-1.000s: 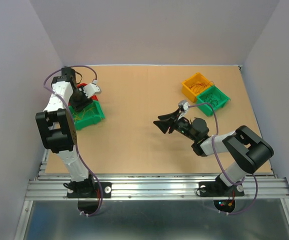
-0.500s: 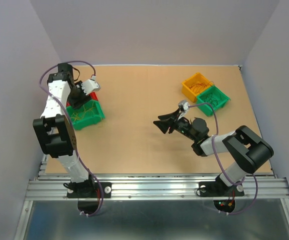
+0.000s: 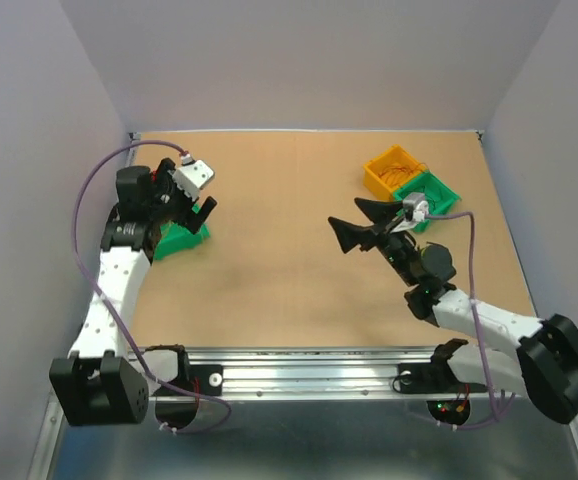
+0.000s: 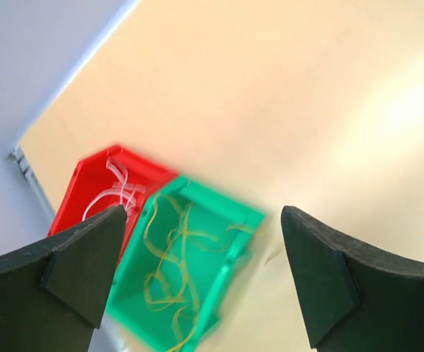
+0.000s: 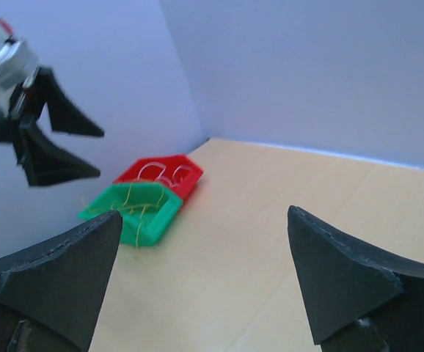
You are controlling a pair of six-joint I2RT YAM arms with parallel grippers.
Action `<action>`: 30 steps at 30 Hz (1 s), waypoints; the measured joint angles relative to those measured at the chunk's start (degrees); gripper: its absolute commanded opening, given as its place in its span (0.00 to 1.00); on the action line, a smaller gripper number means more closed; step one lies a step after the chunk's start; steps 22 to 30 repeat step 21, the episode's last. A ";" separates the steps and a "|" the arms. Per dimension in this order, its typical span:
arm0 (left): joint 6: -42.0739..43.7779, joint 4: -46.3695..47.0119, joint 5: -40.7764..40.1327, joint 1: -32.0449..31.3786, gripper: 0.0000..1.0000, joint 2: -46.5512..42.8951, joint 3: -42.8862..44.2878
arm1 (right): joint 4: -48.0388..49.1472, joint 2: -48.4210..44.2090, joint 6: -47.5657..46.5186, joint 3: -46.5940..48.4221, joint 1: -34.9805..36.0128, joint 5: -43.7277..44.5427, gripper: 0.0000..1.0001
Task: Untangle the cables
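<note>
The cables lie sorted in small bins. Yellow cables (image 4: pixel 169 257) loop in a green bin (image 4: pixel 219 220) at the table's left, and whitish cables (image 4: pixel 113 192) sit in the red bin (image 4: pixel 87 176) beside it. My left gripper (image 3: pixel 194 212) hangs open above this green bin (image 3: pixel 181 241), nothing between its fingers. Orange cables (image 3: pixel 397 167) fill a yellow bin (image 3: pixel 377 172) at the back right, next to a second green bin (image 3: pixel 439 196) of thin wires. Just left of those bins, my right gripper (image 3: pixel 362 226) stands open and empty above the table.
The right wrist view looks across the tan table (image 5: pixel 271 220) at the left green bin (image 5: pixel 135 213), the red bin (image 5: pixel 186 165) and the left gripper (image 5: pixel 47 132). Grey walls (image 3: pixel 299 60) close three sides. An aluminium rail (image 3: pixel 309 370) runs along the near edge.
Both grippers have opened wider. The left arm has stretched out and carried its gripper right and up, over the green bin. The right gripper has moved back and right, toward the right bins.
</note>
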 measured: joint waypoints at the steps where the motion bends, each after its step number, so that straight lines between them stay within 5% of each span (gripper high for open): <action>1: -3.93 5.01 1.05 -0.46 0.99 -2.60 -3.39 | -2.73 -3.13 -0.79 0.00 0.00 1.70 1.00; 7: -24.92 31.61 3.26 -1.01 0.99 -16.83 -21.73 | -23.91 -21.35 -4.87 0.31 0.00 9.70 1.00; 15: -33.97 46.75 -0.55 -1.01 0.99 -30.93 -34.56 | -35.52 -40.26 -6.34 -1.57 0.00 18.78 1.00; 21: -34.64 52.35 -2.36 -1.01 0.99 -40.35 -45.07 | -38.66 -41.07 -6.32 -2.49 -0.02 22.38 1.00; 30: -34.64 52.35 -2.36 -1.01 0.99 -40.35 -45.07 | -38.66 -41.07 -6.32 -2.49 -0.02 22.38 1.00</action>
